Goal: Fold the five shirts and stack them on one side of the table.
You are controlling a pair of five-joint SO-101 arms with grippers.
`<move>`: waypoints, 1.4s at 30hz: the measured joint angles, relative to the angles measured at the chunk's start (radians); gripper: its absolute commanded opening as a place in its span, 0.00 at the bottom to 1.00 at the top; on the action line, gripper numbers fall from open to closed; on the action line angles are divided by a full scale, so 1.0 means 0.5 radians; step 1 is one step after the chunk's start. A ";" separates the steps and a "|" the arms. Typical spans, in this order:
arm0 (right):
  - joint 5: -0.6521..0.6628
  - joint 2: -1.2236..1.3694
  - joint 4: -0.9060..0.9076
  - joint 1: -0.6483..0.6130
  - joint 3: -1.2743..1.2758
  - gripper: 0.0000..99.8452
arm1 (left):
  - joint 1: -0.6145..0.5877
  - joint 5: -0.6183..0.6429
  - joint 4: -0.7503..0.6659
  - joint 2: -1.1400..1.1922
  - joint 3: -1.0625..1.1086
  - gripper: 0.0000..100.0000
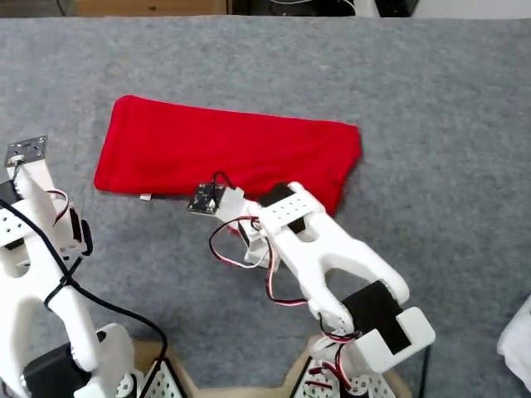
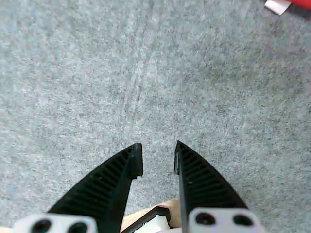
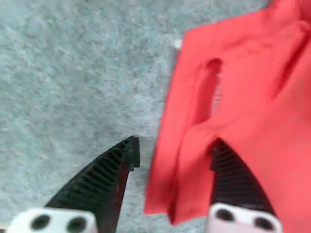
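A red shirt (image 1: 224,157) lies folded into a long strip across the middle of the grey table. The right arm (image 1: 290,220) stands at the shirt's near edge. In its wrist view my right gripper (image 3: 175,150) is open and straddles the edge of the red shirt (image 3: 243,111), one finger over the cloth and the other over the bare table. The left arm (image 1: 37,224) stands at the left edge of the table, apart from the shirt. My left gripper (image 2: 158,160) is open a little above the bare grey table, with nothing between its fingers.
A white piece of cloth (image 1: 518,340) pokes in at the right edge near the front. A small white tag (image 1: 146,197) sticks out at the shirt's near left corner, and the white tag (image 2: 278,6) also shows from the left wrist. The grey table covering (image 1: 415,75) stretches around the shirt.
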 measured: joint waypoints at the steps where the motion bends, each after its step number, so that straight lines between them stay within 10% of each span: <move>1: 0.000 0.000 -0.003 0.012 -0.003 0.10 | 0.000 0.000 0.000 0.000 0.000 0.12; 42: 0.221 0.319 0.522 0.540 -1.074 0.01 | 0.000 -0.052 0.080 0.000 -0.006 0.12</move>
